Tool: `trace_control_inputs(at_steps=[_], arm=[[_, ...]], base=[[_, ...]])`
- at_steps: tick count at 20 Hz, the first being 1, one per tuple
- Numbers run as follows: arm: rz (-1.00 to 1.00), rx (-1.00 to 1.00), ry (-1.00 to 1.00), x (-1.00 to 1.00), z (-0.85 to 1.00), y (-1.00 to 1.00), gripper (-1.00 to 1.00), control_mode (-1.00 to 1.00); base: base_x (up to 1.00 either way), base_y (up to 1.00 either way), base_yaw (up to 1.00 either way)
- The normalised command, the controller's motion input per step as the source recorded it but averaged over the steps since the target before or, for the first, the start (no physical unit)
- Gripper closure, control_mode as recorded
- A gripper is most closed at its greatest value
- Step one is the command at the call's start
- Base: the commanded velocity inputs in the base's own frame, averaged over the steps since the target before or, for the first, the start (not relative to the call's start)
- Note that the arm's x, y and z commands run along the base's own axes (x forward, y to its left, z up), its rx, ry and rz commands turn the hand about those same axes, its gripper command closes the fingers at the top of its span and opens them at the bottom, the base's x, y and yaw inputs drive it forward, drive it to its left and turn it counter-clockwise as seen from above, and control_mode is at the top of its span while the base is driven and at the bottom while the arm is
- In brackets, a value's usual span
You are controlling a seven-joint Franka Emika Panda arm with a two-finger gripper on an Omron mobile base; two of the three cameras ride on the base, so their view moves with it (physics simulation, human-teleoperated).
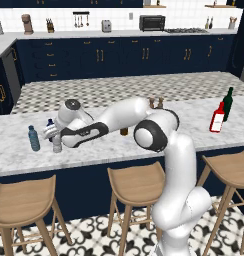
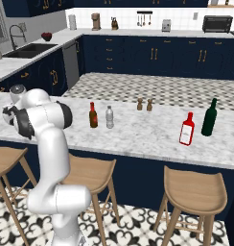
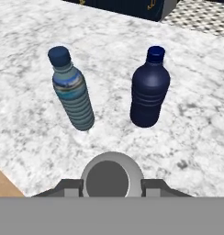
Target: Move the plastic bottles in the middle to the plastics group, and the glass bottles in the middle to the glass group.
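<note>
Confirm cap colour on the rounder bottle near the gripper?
Dark navy, matching the body of the navy bottle. Clearest in the hand view.

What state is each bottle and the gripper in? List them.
Two-finger gripper: shut on held clear plastic bottle.
Held clear plastic bottle: upright, gripped.
Teal-blue plastic bottle: upright, free.
Dark navy plastic bottle: upright, free.
Second clear plastic bottle: upright, free.
Amber-brown glass bottle: upright, free.
Red white-labelled bottle: upright.
Green long-necked bottle: upright.

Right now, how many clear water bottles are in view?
2. One clear bottle is in the gripper beside the teal bottle and navy bottle; the other clear bottle stands mid-counter by the amber bottle.
</note>
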Motion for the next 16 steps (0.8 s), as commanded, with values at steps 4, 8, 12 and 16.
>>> trace_control_inputs(at_steps=[4,8,12,16], arm=[[0.0,0.0,0.0,0.18,0.0,0.12,1.0,-1.0],[0.0,0.0,0.0,0.21,0.0,0.12,1.0,-1.0],[0.0,0.0,0.0,0.24,0.0,0.09,1.0,-1.0],[0.0,0.0,0.0,0.16,-0.03,0.08,1.0,-1.0]], base=[[0.0,0.0,0.0],[0.0,0.0,0.0],[0.0,0.0,0.0],[0.0,0.0,0.0]])
